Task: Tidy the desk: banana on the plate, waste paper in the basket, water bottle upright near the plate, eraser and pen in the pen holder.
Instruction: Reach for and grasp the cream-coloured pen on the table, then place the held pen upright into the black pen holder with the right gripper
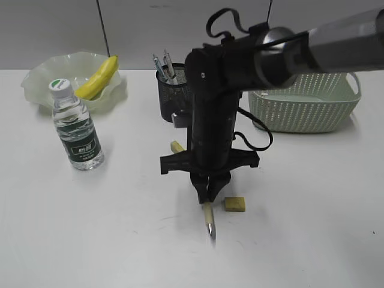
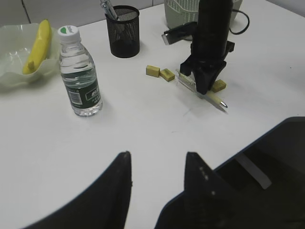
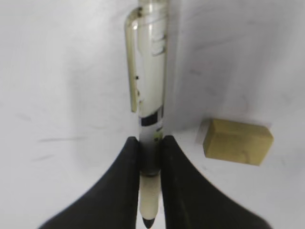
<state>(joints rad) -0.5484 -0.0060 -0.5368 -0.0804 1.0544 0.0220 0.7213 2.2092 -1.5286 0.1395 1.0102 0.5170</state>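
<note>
Matte black all over on the right arm, its forearm a grey metallic tube. Black cables loop off above the fingers, which are smooth, black and tapered. The left fingers match: black, curved.

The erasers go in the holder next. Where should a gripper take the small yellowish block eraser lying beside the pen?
Come straight down on the yellowish block eraser and pinch its two long flat sides; it lies flat on the white desk, apart from the pen.
</note>
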